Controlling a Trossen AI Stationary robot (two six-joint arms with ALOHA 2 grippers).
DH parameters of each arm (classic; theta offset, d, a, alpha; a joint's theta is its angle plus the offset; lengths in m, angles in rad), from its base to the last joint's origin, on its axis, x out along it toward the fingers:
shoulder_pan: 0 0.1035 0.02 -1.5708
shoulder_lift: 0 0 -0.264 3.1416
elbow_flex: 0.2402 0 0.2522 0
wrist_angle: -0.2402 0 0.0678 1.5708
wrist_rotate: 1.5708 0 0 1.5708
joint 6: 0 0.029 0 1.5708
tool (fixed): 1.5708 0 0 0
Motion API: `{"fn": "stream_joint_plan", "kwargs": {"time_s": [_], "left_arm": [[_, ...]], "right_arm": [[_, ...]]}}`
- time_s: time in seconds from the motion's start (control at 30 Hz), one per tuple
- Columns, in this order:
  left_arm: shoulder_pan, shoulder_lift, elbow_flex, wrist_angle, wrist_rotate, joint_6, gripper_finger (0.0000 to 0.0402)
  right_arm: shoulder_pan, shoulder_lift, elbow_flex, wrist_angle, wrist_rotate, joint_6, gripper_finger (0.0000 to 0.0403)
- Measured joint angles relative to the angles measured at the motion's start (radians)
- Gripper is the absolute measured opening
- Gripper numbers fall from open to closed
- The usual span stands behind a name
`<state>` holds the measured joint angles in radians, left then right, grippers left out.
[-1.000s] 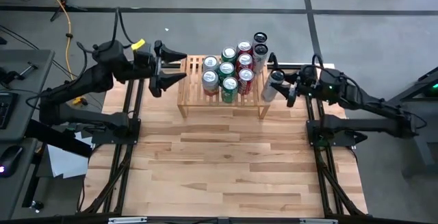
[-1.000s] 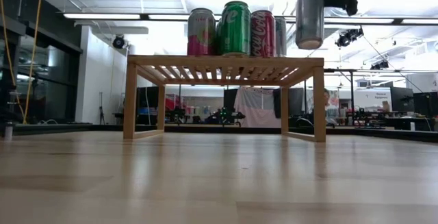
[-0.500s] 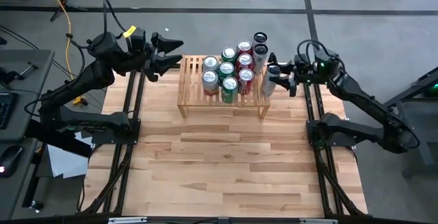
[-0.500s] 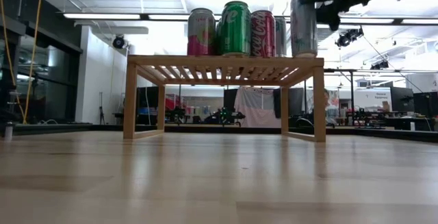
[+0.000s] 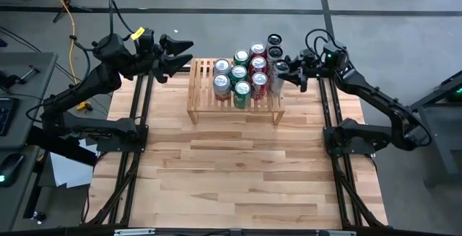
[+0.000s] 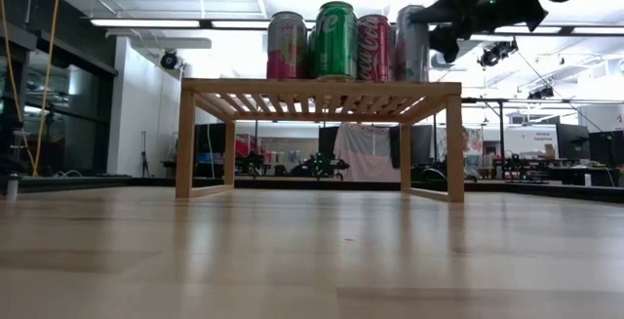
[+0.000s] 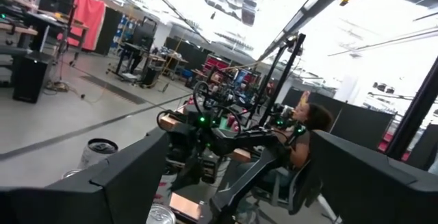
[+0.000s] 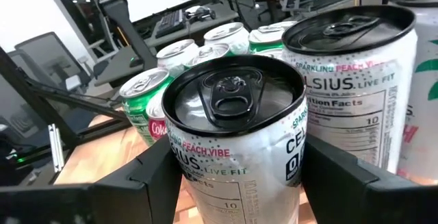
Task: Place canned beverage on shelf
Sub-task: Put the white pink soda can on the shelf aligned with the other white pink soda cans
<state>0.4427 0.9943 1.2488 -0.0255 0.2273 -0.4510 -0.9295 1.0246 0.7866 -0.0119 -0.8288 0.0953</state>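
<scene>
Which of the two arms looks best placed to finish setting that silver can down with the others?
The right one. Its gripper holds the silver can between its fingers at the shelf's right end, beside the cans already there. The left gripper hangs empty off the shelf's left end.

Standing on the pale plank table (image 5: 238, 171) near its far edge, the low light-wood slatted shelf (image 5: 203, 92), carrying a cluster of upright silver, green and red beverage cans (image 5: 241, 75) toward its right end.
</scene>
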Motion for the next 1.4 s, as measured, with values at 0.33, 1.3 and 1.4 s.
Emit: {"fn": "stream_joint_plan", "kwargs": {"time_s": [0.33,1.3,1.4], "left_arm": [[0.0,0.0,0.0,0.0,-0.005,0.035,0.0349],[0.0,-0.001,0.0,-0.038,0.002,0.043,0.0349],[0.0,-0.001,0.0,-0.038,0.003,0.043,0.0349]], "right_arm": [[0.001,0.008,0.001,0.024,0.046,0.001,0.0239],[0.001,0.008,0.0,0.032,0.071,0.082,0.0278],[0.001,0.008,-0.001,0.032,0.071,0.08,0.0278]]}}
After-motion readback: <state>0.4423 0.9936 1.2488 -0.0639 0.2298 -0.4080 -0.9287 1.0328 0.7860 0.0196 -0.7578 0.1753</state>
